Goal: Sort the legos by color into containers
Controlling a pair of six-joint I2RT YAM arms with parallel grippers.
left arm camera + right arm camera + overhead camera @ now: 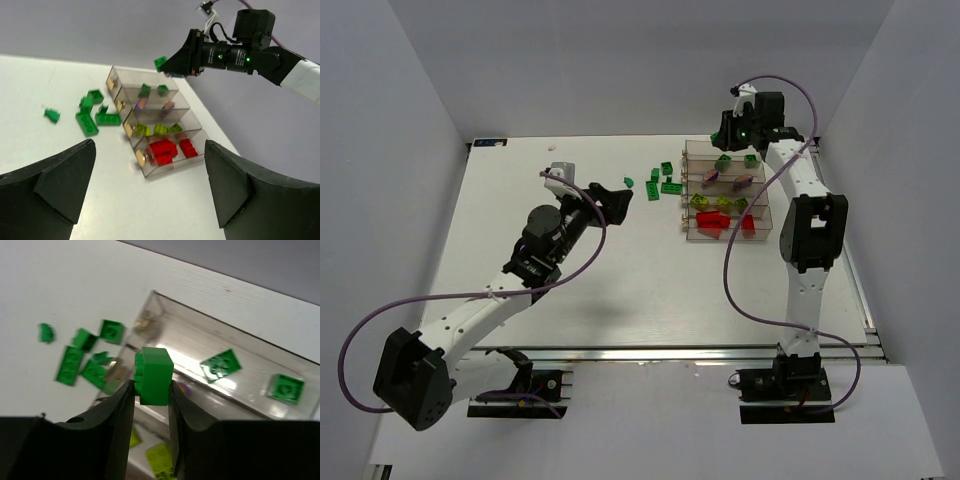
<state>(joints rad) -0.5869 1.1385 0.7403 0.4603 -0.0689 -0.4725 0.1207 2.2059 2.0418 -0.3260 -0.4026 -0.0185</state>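
The right gripper (151,390) pinched a green brick (155,367) between narrowly set jaws, poised above the far bin (250,357) of the containers (687,205), where two green pieces already lay; the step in hand looked like the drop. The next move probably called for a release squarely over that bin, clear of its near wall, lest the brick land in the neighbouring one. The left gripper (618,200) stood wide and empty, left of the bins; loose green legos (667,182) lay on the table (570,290) between.
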